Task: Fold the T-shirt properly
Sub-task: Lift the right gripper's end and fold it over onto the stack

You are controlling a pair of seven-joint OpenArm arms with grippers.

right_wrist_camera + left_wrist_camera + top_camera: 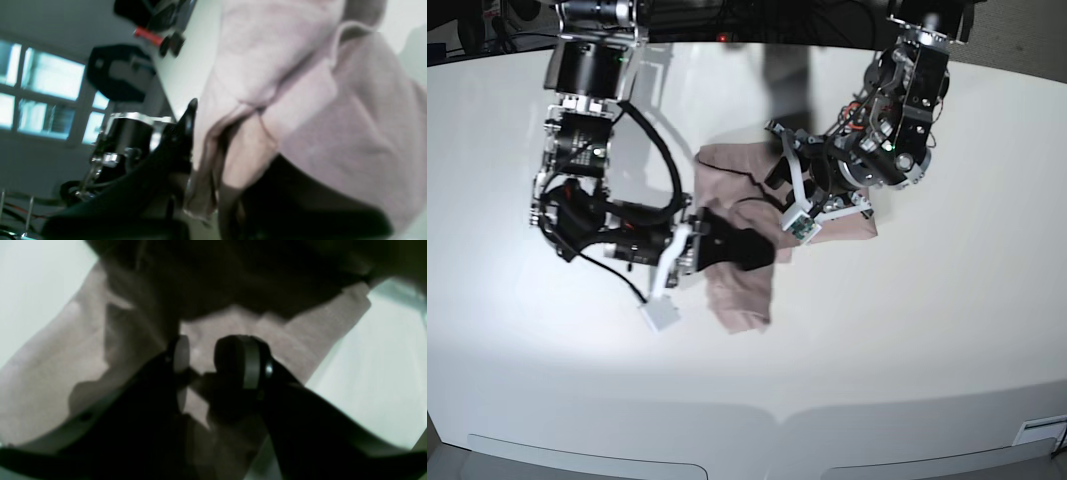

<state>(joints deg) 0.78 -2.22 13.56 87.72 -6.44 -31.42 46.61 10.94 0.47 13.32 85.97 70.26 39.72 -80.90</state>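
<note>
T-shirt (739, 285): mauve-pink, bunched mid-desk between both arms.
Right claw (213, 173): clenched on gathered fabric edge.
Left claw (213, 365): parted above the cloth, nothing between its pads.
Risk: thin cloth may slip or drag crooked with only one claw holding; folds look uneven.
Desk (947, 330): white, smooth, glossy.
Room: bright windows (43, 86), cabling behind.

- the white table (947, 330) lies bare along its near side and far right; a gripper could pass freely there.
- mid-table, the bunched t-shirt (739, 290) blocks the way.
- the right gripper (757, 250) reaches in from the base view's left, the left gripper (772, 170) from its right; both arms crowd over the cloth.
- cables loop beside the right arm.
</note>
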